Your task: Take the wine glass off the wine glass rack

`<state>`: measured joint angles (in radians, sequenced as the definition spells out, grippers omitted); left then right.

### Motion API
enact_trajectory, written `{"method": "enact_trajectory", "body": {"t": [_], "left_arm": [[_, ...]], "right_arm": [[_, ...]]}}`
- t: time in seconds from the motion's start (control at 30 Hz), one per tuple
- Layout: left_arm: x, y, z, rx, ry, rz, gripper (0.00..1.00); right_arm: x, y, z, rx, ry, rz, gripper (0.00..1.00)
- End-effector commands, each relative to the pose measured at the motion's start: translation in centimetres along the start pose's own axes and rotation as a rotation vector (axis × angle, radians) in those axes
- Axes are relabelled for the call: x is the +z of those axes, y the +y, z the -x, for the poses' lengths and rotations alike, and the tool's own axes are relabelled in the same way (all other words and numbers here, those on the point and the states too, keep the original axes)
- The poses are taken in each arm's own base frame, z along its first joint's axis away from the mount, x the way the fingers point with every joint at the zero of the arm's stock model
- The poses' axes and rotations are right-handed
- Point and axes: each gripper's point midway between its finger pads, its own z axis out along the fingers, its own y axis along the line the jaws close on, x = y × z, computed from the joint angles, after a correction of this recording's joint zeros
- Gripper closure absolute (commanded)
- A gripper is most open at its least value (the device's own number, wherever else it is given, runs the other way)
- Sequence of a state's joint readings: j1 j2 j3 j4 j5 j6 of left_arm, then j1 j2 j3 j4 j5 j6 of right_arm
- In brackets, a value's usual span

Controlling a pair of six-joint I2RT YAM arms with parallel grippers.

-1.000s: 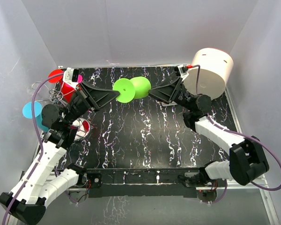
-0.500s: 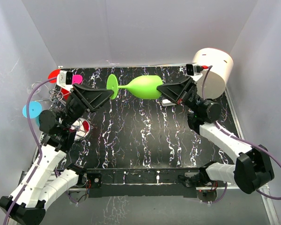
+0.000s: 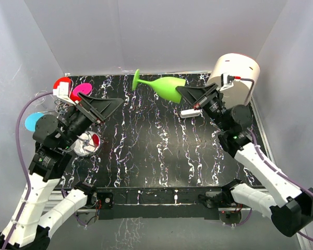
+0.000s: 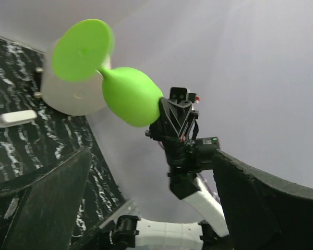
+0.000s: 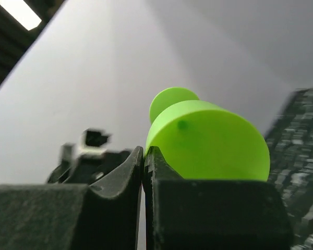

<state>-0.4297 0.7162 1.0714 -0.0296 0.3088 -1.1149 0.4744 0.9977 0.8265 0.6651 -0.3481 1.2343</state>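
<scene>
The lime-green wine glass (image 3: 161, 86) hangs in the air on its side over the back of the table, foot pointing left. My right gripper (image 3: 184, 94) is shut on the rim of its bowl; in the right wrist view the glass (image 5: 208, 140) fills the space just past the pinched jaws of that gripper (image 5: 144, 156). My left gripper (image 3: 107, 105) stands open and holds nothing, well left of the glass's foot. Through its wide-apart fingers (image 4: 41, 208) I see the glass (image 4: 126, 95). The wine glass rack (image 3: 85, 144), thin silver wire on a shiny base disc, stands at the left edge.
A large cream cylinder (image 3: 235, 78) stands at the back right, close behind the right gripper. Red (image 3: 61, 83), pink (image 3: 81, 89) and blue (image 3: 30, 122) glass feet show around the rack. A small white piece (image 3: 190, 112) lies on the black marbled table (image 3: 156, 156).
My left gripper let go of the glass, opened wide and drew back to the left. My right gripper shut on the bowl's rim and carried the glass back and rightward.
</scene>
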Motion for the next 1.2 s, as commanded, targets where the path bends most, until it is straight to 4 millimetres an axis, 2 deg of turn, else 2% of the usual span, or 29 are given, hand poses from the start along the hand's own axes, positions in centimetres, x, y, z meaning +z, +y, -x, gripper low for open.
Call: {"method": "enact_trajectory", "body": {"t": [0.0, 0.03, 0.1, 0.2, 0.33, 0.4, 0.57, 0.67, 0.77, 0.87, 1.17], "left_arm": [[-2.3, 3.2, 0.3, 0.112, -0.013, 0.219, 0.01], [-2.4, 3.0, 0.4, 0.121, -0.019, 0.215, 0.01], [-2.6, 2.7, 0.6, 0.137, -0.029, 0.208, 0.01], [-2.6, 2.8, 0.8, 0.159, -0.032, 0.215, 0.01], [-2.3, 3.2, 0.8, 0.169, -0.029, 0.226, 0.01], [-2.1, 3.3, 0.8, 0.170, -0.024, 0.225, 0.01], [-2.3, 3.0, 0.9, 0.182, -0.025, 0.222, 0.01], [-2.6, 2.6, 1.2, 0.203, -0.031, 0.228, 0.01], [-3.1, 1.8, 1.8, 0.231, -0.041, 0.235, 0.01], [-3.6, 1.2, 2.4, 0.262, -0.050, 0.245, 0.01], [-5.4, -0.1, 4.5, 0.380, -0.104, 0.301, 0.01]], "right_arm": [[-6.5, -14.7, 3.6, -0.201, -0.176, -0.834, 1.00], [-8.6, -16.8, 3.7, -0.217, -0.182, -0.978, 1.00], [-11.1, -18.8, 3.8, -0.249, -0.169, -1.159, 1.00], [-12.8, -19.7, 3.7, -0.308, -0.087, -1.294, 1.00], [-14.8, -19.5, 4.4, -0.400, -0.020, -1.410, 1.00], [-15.2, -19.0, 4.9, -0.475, 0.030, -1.425, 1.00], [-16.1, -19.3, 6.1, -0.636, 0.148, -1.505, 1.00], [-14.2, -19.1, 6.2, -0.638, 0.188, -1.463, 1.00], [-12.5, -19.1, 7.3, -0.665, 0.158, -1.429, 1.00], [-12.5, -20.1, 8.6, -0.691, 0.113, -1.469, 1.00], [-14.5, -24.2, 11.2, -0.644, 0.070, -1.625, 1.00]]}}
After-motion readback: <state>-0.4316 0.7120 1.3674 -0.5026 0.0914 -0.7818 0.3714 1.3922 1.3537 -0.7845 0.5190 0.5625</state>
